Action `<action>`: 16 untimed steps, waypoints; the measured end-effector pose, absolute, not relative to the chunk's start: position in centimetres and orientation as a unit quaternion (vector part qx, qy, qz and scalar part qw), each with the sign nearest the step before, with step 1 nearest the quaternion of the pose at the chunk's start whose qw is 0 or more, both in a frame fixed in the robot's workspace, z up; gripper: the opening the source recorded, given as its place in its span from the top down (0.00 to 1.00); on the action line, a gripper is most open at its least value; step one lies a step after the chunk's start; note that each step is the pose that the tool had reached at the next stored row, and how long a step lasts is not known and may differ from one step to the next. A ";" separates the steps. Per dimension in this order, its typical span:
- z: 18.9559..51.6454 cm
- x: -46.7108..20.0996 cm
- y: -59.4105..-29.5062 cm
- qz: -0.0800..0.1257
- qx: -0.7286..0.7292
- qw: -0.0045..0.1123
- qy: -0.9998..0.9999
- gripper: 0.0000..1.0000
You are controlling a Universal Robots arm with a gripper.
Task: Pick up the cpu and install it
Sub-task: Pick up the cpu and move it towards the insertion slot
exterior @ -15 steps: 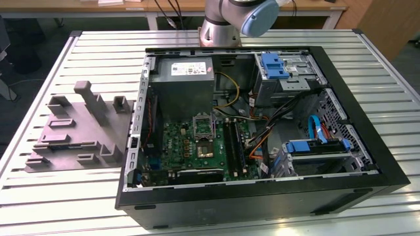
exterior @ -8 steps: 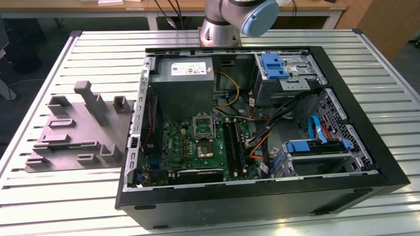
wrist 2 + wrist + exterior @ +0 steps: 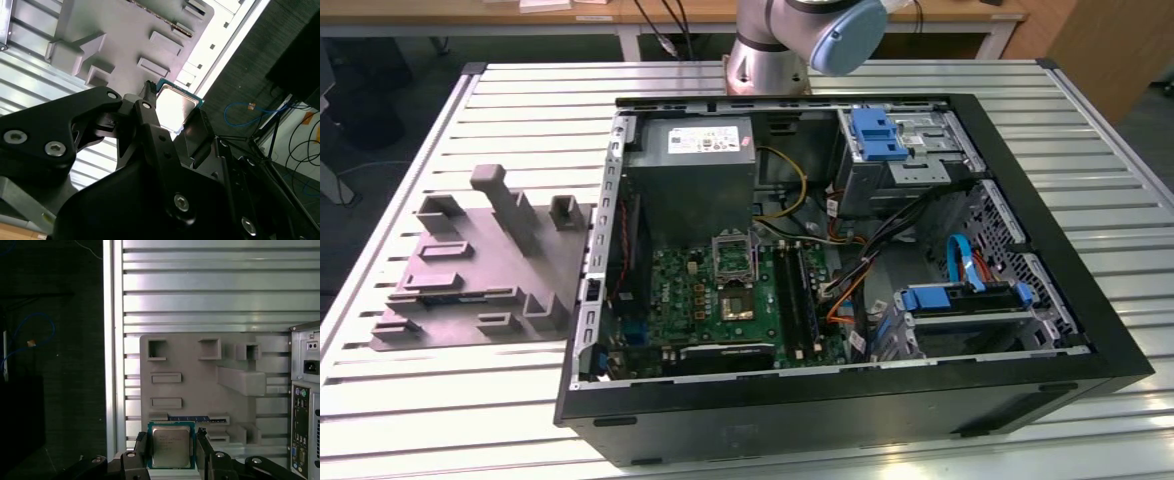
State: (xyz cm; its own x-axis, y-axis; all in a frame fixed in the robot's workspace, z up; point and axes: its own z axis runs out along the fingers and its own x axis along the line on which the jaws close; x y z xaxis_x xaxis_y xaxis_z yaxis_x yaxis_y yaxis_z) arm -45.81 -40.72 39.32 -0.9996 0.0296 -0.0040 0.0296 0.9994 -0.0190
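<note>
A slatted metal table [image 3: 210, 290] spreads out below the gripper [image 3: 172, 446]. Its long straight edge rail [image 3: 113, 340] runs past one side of the fingers [image 3: 142, 449], with dark floor [image 3: 50, 365] beyond the rail. In the exterior view an open black computer case [image 3: 1067, 330] lies on the table with its side panel off. The green motherboard [image 3: 707, 300] and its metal-framed socket [image 3: 734, 258] face up with free room above them, while cables [image 3: 881, 240] and blue-handled drive bays [image 3: 961, 300] crowd the exterior view's right half of the case. In the first wrist view the case's rear panel [image 3: 305, 415] lies off to one side of the gripper, just beside a grey moulded fixture [image 3: 200, 385]. That fixture is a flat plate with raised blocks and shallow rectangular recesses. It rests on the table straight past the fingertips and well apart from them, with bare slats beyond its far edge. The black two-finger gripper is closed on the cpu [image 3: 171, 445], with one finger pressing each of two opposite edges and the other two edges free. The cpu is a small square chip with a silvery metal top and a green rim. It is held flat between the fingertips, clear of the fixture and the table, with its metal face turned toward the first wrist camera.
</note>
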 end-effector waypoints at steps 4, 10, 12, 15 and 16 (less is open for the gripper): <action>39.5 -45.8 -40.7 -0.010 0.015 0.002 1.000 0.53; 39.7 -45.8 -40.7 -0.010 0.015 0.002 1.000 0.53; 39.8 -45.8 -40.7 -0.010 0.015 0.002 1.000 0.53; 39.9 -45.8 -40.7 -0.010 0.015 0.002 1.000 0.53; 40.0 -45.8 -40.7 -0.010 0.015 0.002 1.000 0.53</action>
State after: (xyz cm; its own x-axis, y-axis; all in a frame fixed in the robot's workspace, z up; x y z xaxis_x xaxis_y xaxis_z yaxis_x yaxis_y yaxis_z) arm -45.81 -40.70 39.97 -0.9996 0.0296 -0.0040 0.0297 0.9994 -0.0190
